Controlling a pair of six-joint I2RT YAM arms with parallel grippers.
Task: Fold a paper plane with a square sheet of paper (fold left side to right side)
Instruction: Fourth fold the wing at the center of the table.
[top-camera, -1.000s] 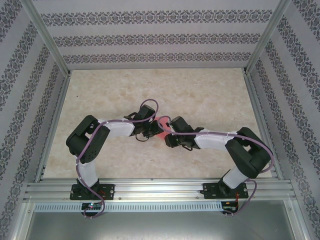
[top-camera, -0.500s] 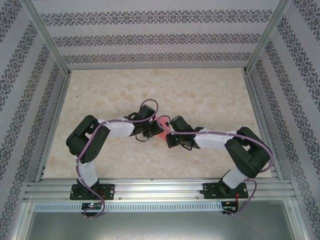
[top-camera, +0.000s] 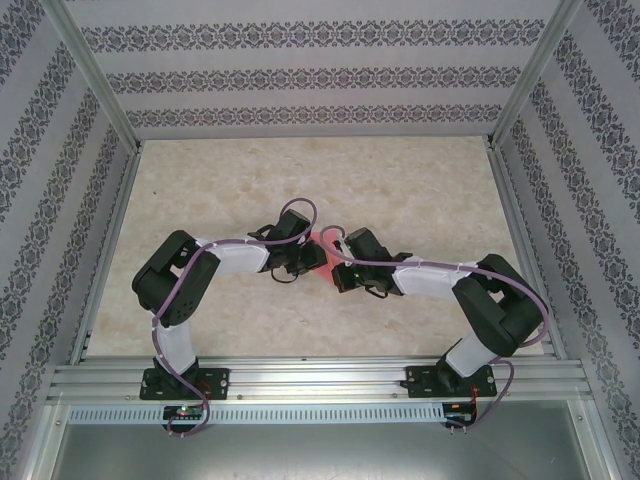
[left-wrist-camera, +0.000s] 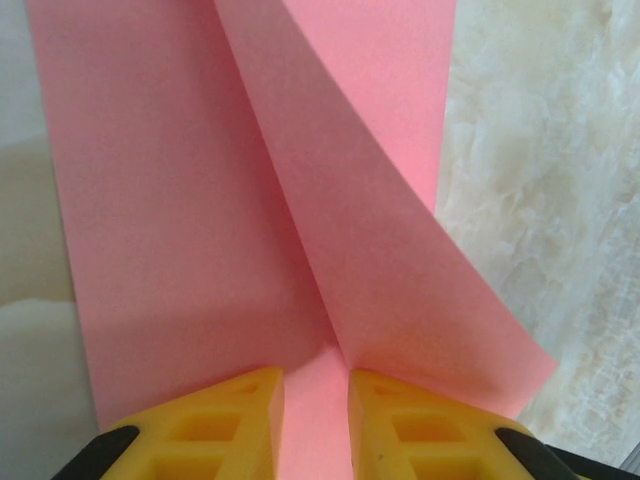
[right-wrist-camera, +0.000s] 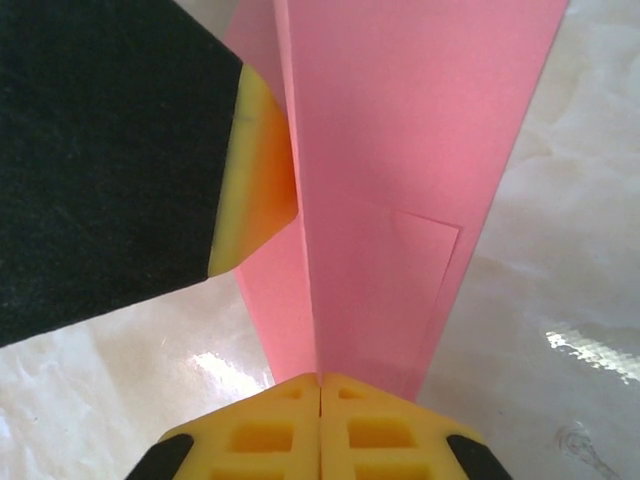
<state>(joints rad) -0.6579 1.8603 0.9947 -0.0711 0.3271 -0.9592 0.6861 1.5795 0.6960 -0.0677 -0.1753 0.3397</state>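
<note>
Right pincer (right-wrist-camera: 320, 378) is pressing its yellow fingers tight together, pinching the near end of the pink paper (right-wrist-camera: 400, 150). The folded sheet is running straight ahead from the fingertips, its long crease lining up with the finger seam. A small inner flap edge is showing just ahead and right of the tips.

Left pincer (left-wrist-camera: 316, 375) is holding its fingers a narrow gap apart, with the paper's crease running into that gap. One flap is lying flat ahead-left of it. Another is lifting ahead-right, its free corner sticking out past the right finger.

In the right wrist view one left-pincer finger (right-wrist-camera: 255, 190) is touching the paper's left side, ahead-left of the right pincer. The paper's right edge is giving way to marbled table (right-wrist-camera: 560, 300).

From above, both pincers are meeting mid-table with the paper between them. The tabletop is spreading wide beyond them toward the patterned walls (top-camera: 320, 75). A metal frame rail (top-camera: 320, 380) is lying behind the arm bases.
</note>
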